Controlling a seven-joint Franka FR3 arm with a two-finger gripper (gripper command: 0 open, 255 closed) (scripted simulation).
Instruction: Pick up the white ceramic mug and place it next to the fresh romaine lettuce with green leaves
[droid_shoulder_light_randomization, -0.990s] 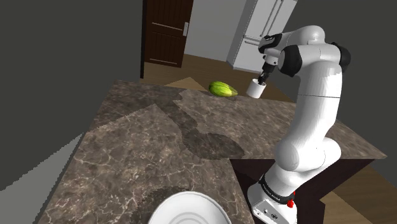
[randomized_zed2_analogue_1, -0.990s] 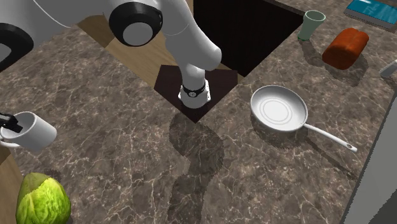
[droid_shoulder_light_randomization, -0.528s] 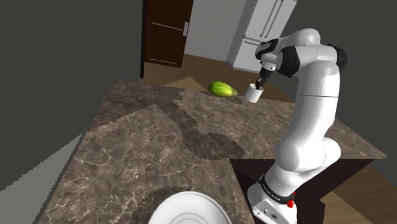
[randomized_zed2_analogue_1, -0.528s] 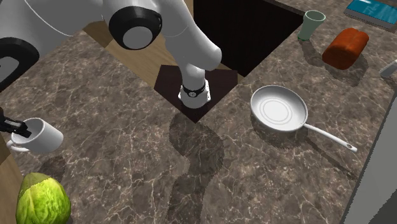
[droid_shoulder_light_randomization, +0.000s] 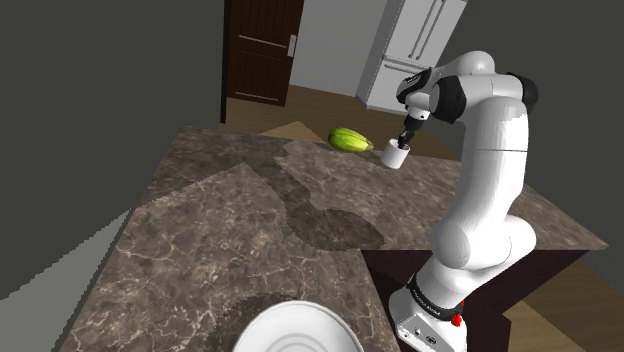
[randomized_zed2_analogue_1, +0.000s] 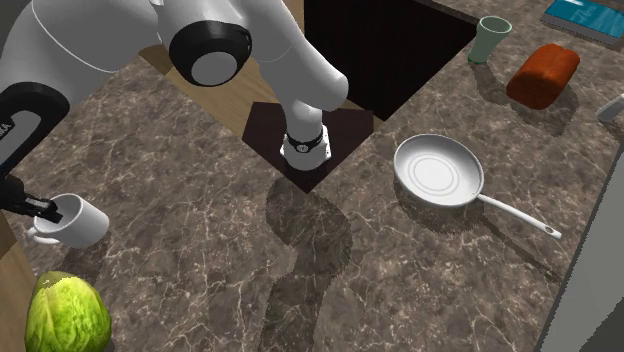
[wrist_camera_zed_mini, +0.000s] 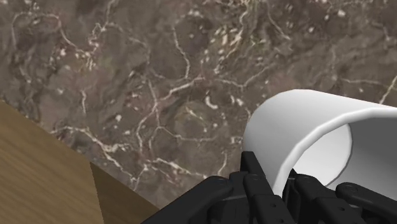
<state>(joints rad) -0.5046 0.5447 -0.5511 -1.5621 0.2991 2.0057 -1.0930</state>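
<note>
Wrist view: hand (wrist_camera_zed_mini: 280, 183) pinches the white mug (wrist_camera_zed_mini: 299, 124) by its rim, surface (wrist_camera_zed_mini: 159, 76) behind; second exterior view's lower left shows lettuce (randomized_zed2_analogue_1: 67, 312) near the mug.

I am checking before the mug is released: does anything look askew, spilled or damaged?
Only the white mug: it is tilted, clasped at its rim by the gripper, close to the lettuce. Nothing looks spilled or broken.
</note>
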